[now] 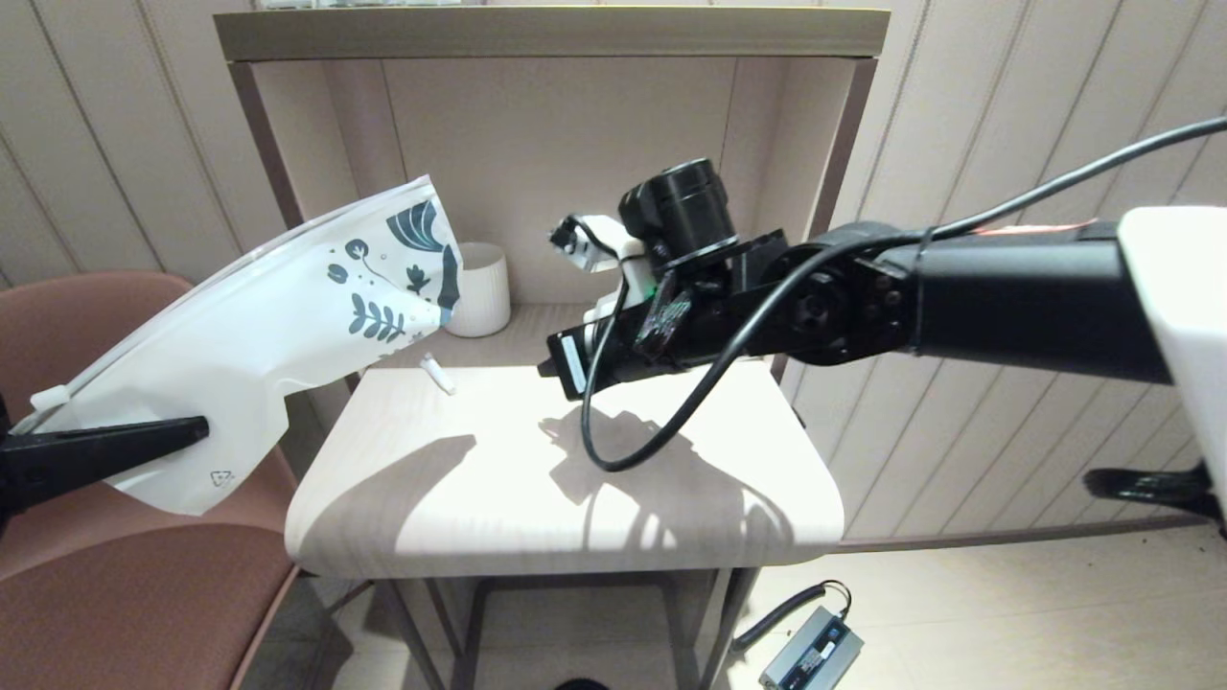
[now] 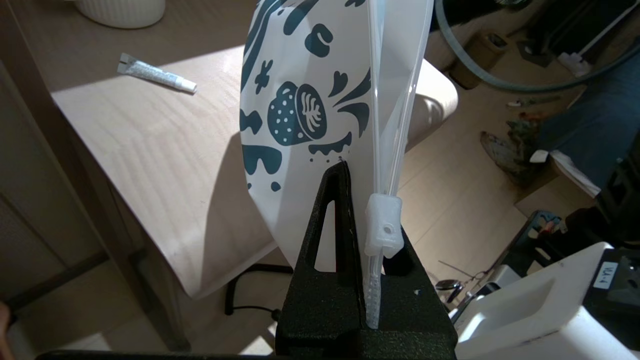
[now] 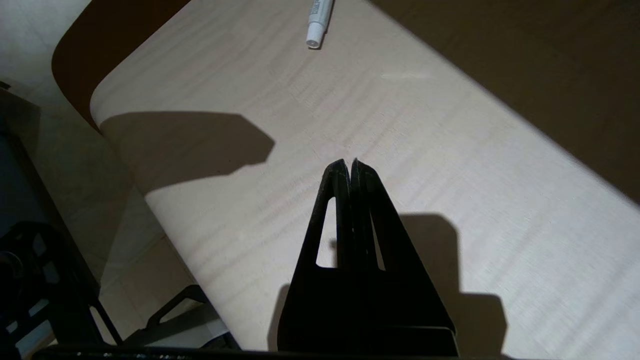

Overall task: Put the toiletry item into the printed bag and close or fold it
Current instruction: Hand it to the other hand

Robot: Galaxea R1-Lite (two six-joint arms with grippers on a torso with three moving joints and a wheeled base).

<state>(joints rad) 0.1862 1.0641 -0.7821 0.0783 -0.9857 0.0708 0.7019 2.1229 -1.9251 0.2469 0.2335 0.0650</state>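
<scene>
The printed bag (image 1: 278,335) hangs in the air left of the table, its dark blue leaf print toward the shelf. My left gripper (image 1: 196,429) is shut on the bag near its slider (image 2: 384,226), seen close in the left wrist view with the bag (image 2: 310,105) rising from the left gripper (image 2: 350,167). The small white tube (image 1: 439,374) lies flat on the table's back left part, apart from both grippers; it also shows as the tube (image 2: 156,75) and the tube (image 3: 318,20). My right gripper (image 3: 350,164) hovers over the table, shut and holding nothing.
A white ribbed mug (image 1: 476,289) stands at the back under the shelf, right of the bag's printed end. The pale wooden table (image 1: 575,498) has rounded front corners. A brown chair (image 1: 125,575) sits at the left. A grey box with a cable (image 1: 810,652) lies on the floor.
</scene>
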